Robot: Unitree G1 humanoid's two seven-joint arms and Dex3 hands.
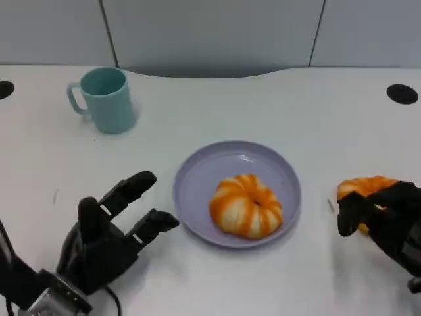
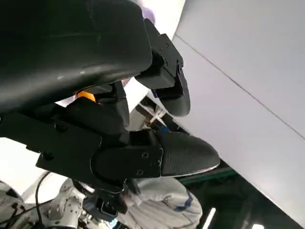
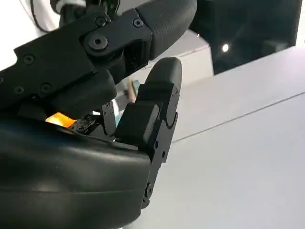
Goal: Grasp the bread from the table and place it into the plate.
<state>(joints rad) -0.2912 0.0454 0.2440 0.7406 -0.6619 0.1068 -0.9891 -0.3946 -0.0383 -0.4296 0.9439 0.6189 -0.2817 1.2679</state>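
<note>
two orange-and-white striped breads on white surface point(image 1: 197, 276). one bread in plate point(image 1: 245, 205) sits inside the lavender plate point(image 1: 197, 178), toward its near right part, at centre of the head view. second bread point(image 1: 366, 187) lies on the surface right of the plate, apart from its rim, near the right edge. right robot hand point(image 1: 388, 220) is on this second bread, black fingers point(image 1: 348, 214) curled over its near side and touching it; bread looks to rest on the surface, cannot tell if the grip is fully closed. right wrist view shows the curled fingers with a small orange patch of bread point(image 3: 59, 119) between them. left robot hand point(image 1: 105, 237) rests at lower left, released, fingers spread apart and pointing toward the plate, holding nothing, fingertips just short of the plate rim. teal mug point(image 1: 102, 99) stands upright at far left of the surface, handle to the left, well apart from plate. two dark round holes point(image 1: 402, 93) at the far corners of the surface.
</note>
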